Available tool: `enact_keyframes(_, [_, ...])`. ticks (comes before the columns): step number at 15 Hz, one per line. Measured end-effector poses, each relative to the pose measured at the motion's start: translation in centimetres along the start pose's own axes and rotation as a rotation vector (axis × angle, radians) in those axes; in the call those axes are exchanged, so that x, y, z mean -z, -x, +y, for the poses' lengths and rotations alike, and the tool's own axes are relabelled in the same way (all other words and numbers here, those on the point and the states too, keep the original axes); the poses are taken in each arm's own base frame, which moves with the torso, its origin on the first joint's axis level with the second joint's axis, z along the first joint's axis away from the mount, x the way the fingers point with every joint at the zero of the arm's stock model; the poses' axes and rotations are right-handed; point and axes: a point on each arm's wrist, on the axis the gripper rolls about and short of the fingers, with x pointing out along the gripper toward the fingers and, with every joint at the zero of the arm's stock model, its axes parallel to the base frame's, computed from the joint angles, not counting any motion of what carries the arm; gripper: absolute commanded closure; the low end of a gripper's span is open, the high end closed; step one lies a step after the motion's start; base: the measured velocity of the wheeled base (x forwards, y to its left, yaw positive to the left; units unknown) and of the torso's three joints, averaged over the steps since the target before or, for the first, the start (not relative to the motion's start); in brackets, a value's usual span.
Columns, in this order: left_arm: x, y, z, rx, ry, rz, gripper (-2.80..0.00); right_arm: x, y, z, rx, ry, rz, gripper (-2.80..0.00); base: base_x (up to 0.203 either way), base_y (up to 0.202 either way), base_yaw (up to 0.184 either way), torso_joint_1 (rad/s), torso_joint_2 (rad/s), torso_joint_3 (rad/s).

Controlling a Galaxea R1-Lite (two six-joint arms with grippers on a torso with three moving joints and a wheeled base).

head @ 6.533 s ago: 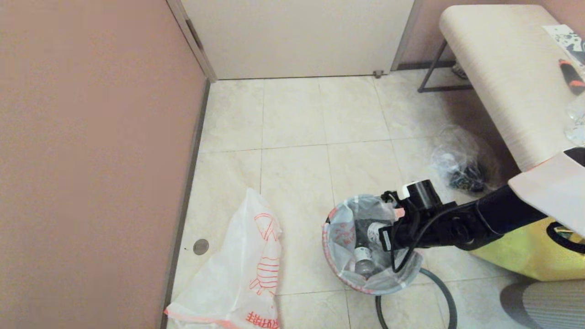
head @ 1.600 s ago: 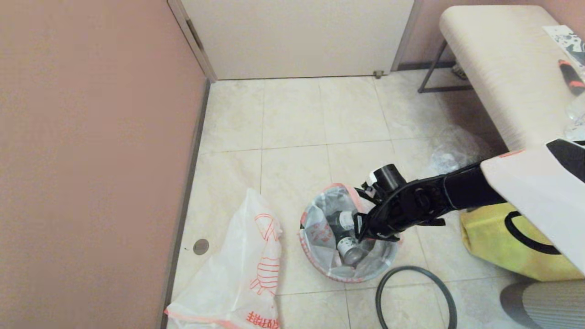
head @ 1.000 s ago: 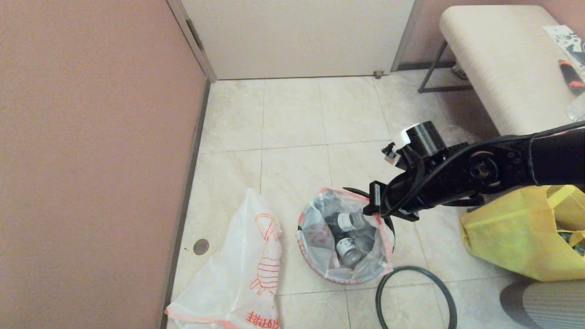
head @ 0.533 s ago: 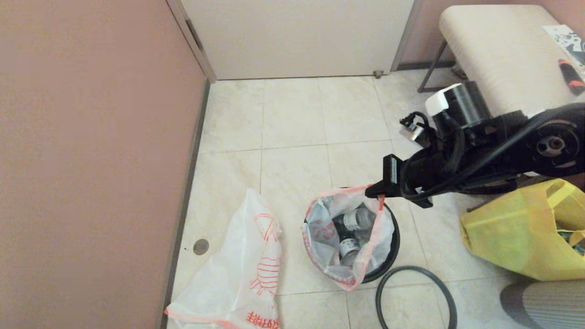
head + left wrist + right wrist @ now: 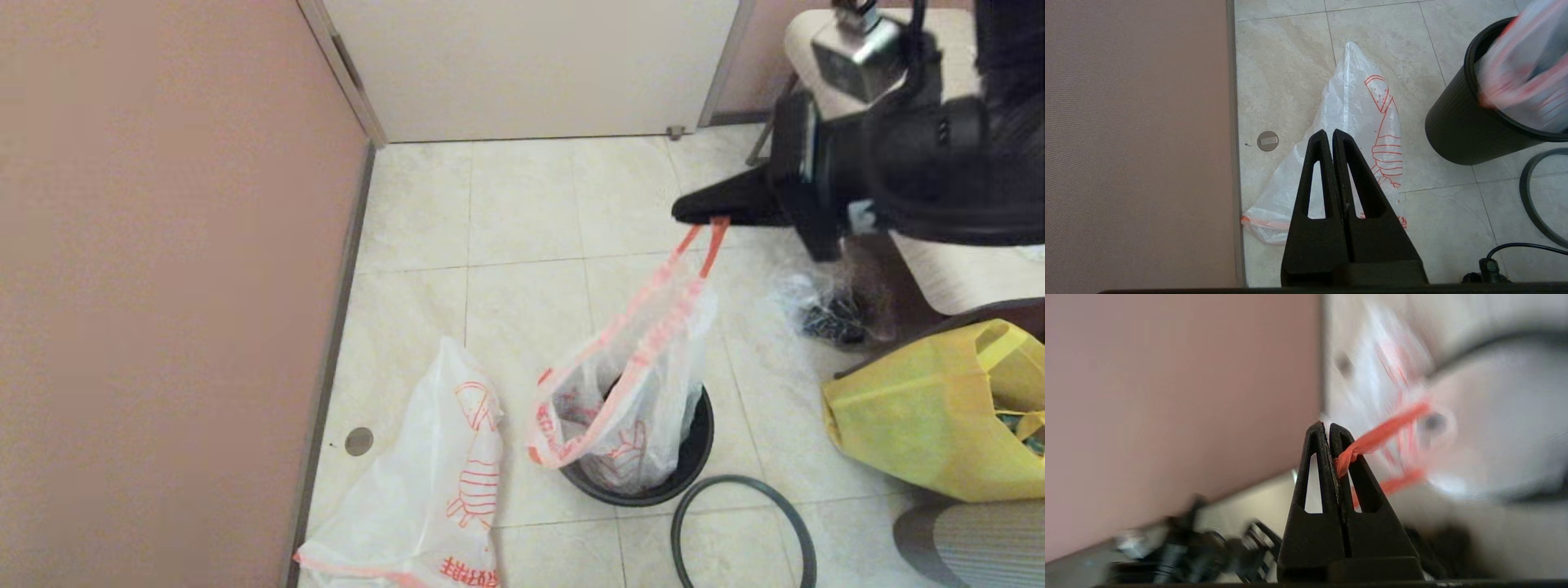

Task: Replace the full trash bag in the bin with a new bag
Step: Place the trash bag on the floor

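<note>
My right gripper (image 5: 694, 214) is hanging high above the floor, up near the bench (image 5: 882, 90), and its fingers are clamping the orange drawstring (image 5: 1372, 439) of the full bag (image 5: 629, 392), pinched flat between the two pads. The string is running taut in two strands from my fingertips down to the bag's mouth, which is being stretched into a long slanted loop. The lower part of that bag is sitting inside the bin (image 5: 694, 441), a round black bucket standing on the tiled floor (image 5: 522, 212). The dark grey rim ring (image 5: 739, 531) is lying flat on the tiles just beside the bin, on the side nearer me. The new bag (image 5: 433, 490) is lying limp and crumpled on the floor between the bin and the pink wall (image 5: 163, 286), apart from the bin, its orange drawing facing up. My left gripper (image 5: 1329, 136) is hovering above that new bag with its fingers pressed together and gripping nothing. A yellow bag (image 5: 922, 425) is sitting on my right, and a clear plastic bundle (image 5: 824, 302) is resting by the bench leg.
</note>
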Motion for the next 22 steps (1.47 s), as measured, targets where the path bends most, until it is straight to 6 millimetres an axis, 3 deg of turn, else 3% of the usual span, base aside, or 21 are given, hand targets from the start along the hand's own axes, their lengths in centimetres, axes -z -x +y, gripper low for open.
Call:
enact_keyframes(4, [0.0,0.0,0.0,0.000,-0.001,0.000,0.00,-3.8,5.5,4.5,-0.067,0.179,-0.246,0.00,0.000,0.000,0.000,0.000,0.00,0.000])
enact_keyframes(9, [0.0,0.0,0.0,0.000,0.000,0.000,0.00,-5.9,10.9,7.2,0.059,0.492,-0.650,0.00,0.000,0.000,0.000,0.000,0.00,0.000])
enact_keyframes(13, [0.0,0.0,0.0,0.000,0.000,0.000,0.00,-6.3,13.3,7.7,0.168,0.624,-0.774,0.00,0.000,0.000,0.000,0.000,0.00,0.000])
enact_keyframes(17, [0.0,0.0,0.0,0.000,0.000,0.000,0.00,-8.0,11.5,4.6,0.327,0.622,-0.775,0.00,0.000,0.000,0.000,0.000,0.00,0.000])
enact_keyframes(19, [0.0,0.0,0.0,0.000,-0.001,0.000,0.00,-9.4,9.0,1.3,0.433,0.598,-0.750,0.00,0.000,0.000,0.000,0.000,0.00,0.000])
enact_keyframes(22, [0.0,0.0,0.0,0.001,-0.001,0.000,0.00,-11.1,4.2,-6.1,0.586,0.518,-0.667,0.00,0.000,0.000,0.000,0.000,0.00,0.000])
